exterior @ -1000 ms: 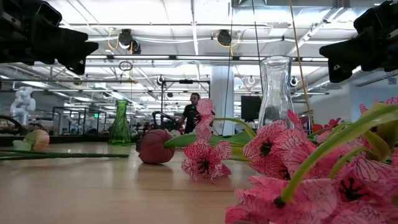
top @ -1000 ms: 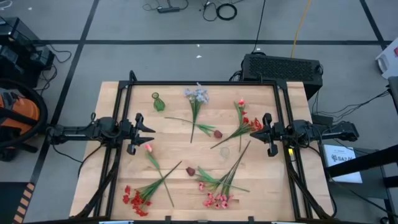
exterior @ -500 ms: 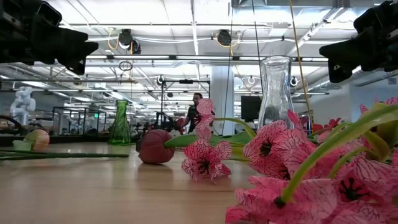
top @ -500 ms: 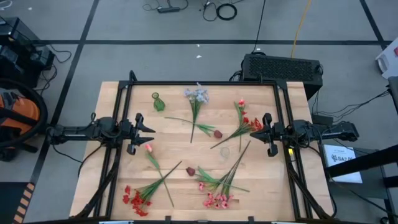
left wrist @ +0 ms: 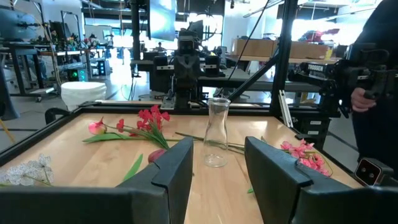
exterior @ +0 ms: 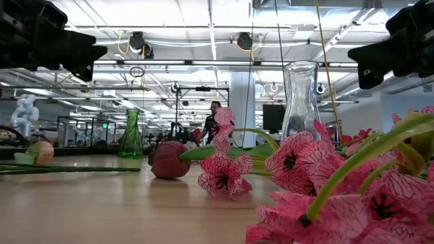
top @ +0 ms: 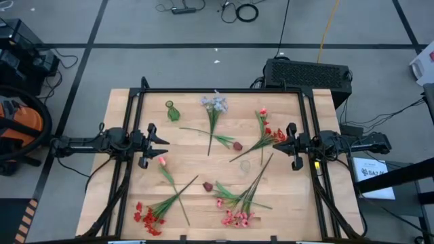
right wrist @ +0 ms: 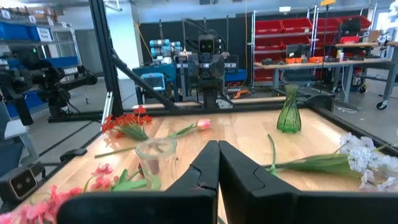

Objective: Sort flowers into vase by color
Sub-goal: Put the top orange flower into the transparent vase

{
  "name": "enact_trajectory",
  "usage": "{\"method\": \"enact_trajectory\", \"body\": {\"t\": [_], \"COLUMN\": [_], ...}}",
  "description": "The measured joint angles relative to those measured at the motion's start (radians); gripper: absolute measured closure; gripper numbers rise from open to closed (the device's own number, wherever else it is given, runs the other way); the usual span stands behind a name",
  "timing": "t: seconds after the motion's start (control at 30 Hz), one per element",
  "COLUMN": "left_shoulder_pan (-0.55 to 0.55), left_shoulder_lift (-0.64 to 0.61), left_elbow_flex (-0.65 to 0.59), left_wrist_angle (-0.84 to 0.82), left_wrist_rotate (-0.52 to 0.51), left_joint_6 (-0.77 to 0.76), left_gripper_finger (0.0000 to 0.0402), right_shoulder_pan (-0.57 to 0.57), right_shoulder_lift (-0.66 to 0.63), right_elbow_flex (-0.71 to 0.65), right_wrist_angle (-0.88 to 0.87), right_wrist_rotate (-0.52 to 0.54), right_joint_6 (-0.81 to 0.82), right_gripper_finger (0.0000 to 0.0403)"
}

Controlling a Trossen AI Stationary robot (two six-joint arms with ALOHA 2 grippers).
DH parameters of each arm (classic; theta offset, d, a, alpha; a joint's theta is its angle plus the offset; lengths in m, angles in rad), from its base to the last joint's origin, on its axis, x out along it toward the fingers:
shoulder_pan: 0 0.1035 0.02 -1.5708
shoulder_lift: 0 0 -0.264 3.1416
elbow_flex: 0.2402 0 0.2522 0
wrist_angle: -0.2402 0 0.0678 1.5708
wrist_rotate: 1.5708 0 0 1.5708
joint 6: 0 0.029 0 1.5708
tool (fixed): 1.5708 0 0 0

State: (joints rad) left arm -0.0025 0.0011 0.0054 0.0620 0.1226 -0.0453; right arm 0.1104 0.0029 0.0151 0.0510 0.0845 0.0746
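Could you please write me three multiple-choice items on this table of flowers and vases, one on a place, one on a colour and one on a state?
1. Where does the green vase stand on the table in the high view?
A. Near the far edge, toward the left arm's side
B. At the near edge, by the pink spray
C. Beside the right gripper

2. What colour is the cluster of blooms at the near left corner?
A. Pale blue-white
B. Red
C. Yellow

3. How do the grippers stand?
A. Both shut
B. Left gripper open, right gripper shut
C. Left shut on a stem, right open

Answers:
1 A, the high view shows it by the far rail on the left.
2 B, the spray there is red.
3 B, the left wrist view shows a gap between the fingers, the right wrist view shows them pressed together, neither holding anything.
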Motion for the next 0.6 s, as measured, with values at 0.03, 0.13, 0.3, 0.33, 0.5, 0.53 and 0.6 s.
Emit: {"method": "enact_trajectory", "body": {"t": [0.03,0.13,0.3,0.33,0.5,0.53,0.6], "left_shoulder_pan": [0.0,0.0,0.0,0.0,0.0,0.0,0.0], "left_shoulder_lift": [0.0,0.0,0.0,0.0,0.0,0.0,0.0], "left_elbow_flex": [0.0,0.0,0.0,0.0,0.0,0.0,0.0], "left_wrist_angle": [0.0,0.0,0.0,0.0,0.0,0.0,0.0], "left_wrist_rotate": [0.0,0.0,0.0,0.0,0.0,0.0,0.0], "left_joint_6": [0.0,0.0,0.0,0.0,0.0,0.0,0.0], "left_gripper_finger": [0.0249,0.0249,0.0249,0.0249,0.0249,0.0249,0.0249], "right_shoulder_pan": [0.0,0.0,0.0,0.0,0.0,0.0,-0.001], "right_shoulder_lift": [0.0,0.035,0.212,0.262,0.559,0.62,0.741], "right_elbow_flex": [0.0,0.0,0.048,0.072,0.256,0.303,0.406], "right_wrist_angle": [0.006,0.004,0.002,0.0,-0.016,-0.025,-0.057], "right_wrist_rotate": [0.003,0.078,0.228,0.253,0.427,0.465,0.521], "right_joint_6": [-0.007,-0.031,0.053,0.064,0.131,0.158,0.213], "right_gripper_finger": [0.0403,0.0403,0.0403,0.0403,0.0403,0.0403,0.0403]}}
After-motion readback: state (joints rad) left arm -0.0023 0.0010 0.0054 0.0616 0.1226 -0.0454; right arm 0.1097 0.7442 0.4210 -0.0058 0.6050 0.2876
